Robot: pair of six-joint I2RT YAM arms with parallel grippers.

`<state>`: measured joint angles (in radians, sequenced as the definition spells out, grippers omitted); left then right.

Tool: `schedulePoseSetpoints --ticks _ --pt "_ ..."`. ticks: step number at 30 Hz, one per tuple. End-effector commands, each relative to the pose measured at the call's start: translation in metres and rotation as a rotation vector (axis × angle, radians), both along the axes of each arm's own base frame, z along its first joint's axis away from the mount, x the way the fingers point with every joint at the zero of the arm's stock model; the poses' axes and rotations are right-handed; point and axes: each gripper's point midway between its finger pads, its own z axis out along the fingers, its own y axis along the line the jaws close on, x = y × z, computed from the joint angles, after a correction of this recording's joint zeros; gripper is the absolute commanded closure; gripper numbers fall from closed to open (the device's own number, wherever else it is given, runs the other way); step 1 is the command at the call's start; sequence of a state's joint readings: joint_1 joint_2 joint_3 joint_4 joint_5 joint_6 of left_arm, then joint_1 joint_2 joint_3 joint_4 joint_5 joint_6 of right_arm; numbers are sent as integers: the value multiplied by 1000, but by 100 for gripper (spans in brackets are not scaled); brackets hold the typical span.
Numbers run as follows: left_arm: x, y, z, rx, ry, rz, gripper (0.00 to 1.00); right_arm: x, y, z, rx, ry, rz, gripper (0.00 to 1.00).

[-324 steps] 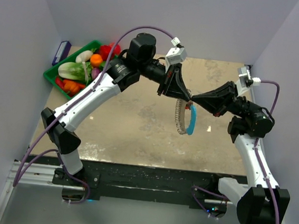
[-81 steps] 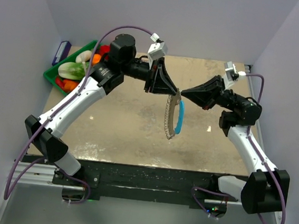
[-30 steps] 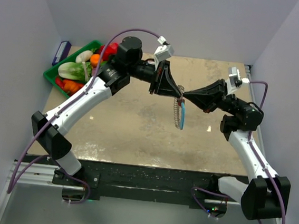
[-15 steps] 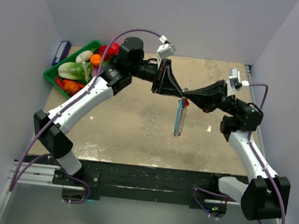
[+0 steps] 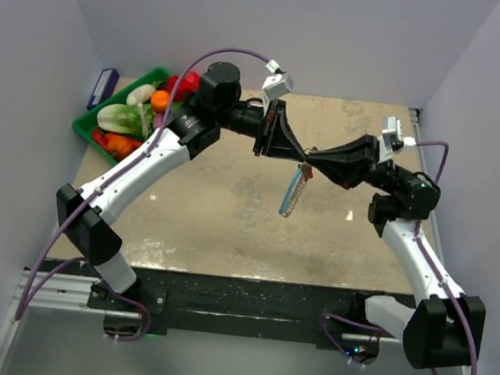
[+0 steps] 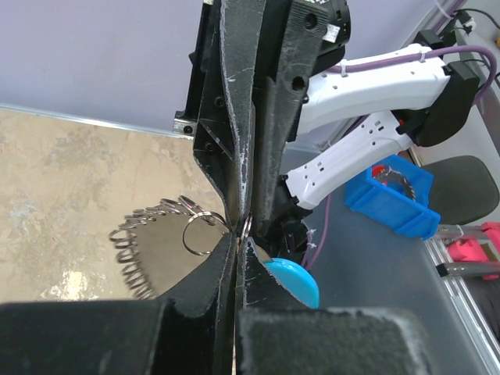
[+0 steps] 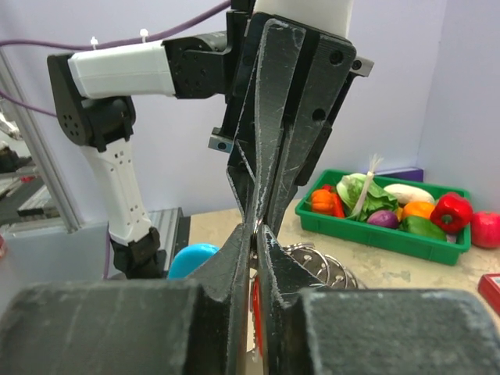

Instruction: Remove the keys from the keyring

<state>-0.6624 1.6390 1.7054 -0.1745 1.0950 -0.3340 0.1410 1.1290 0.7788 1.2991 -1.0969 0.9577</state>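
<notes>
While the keyring (image 5: 294, 193) hangs above the surface (image 5: 221, 211), clamped at its top by the left gripper (image 5: 295, 156) and right gripper (image 5: 312, 164) (tip to tip), keys (image 6: 144, 234) should be slid off singly.

I see pale lilac walls (image 5: 274, 30) boxing in my mottled beige table (image 5: 212, 210); beyond its edge stand a blue bin (image 6: 383, 207) and a dark chair (image 6: 461, 183).

Mottled tan table (image 5: 221, 211): green tray (image 5: 81, 124) of vegetables at far left corner, small purple box (image 5: 102, 87) just beside it.
</notes>
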Motion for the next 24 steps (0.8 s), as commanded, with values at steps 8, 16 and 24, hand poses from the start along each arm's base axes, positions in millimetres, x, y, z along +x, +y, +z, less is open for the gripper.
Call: schedulePoseSetpoints --ticks 8,16,24 --pt "-8 10 20 -22 -114 31 100 -18 -15 20 -83 -147 -13 57" --pt "-5 12 22 -22 -122 49 100 -12 -28 11 -117 -137 -64 53" --pt "-6 10 28 -36 -122 29 100 20 -25 -26 -167 -39 -123 53"
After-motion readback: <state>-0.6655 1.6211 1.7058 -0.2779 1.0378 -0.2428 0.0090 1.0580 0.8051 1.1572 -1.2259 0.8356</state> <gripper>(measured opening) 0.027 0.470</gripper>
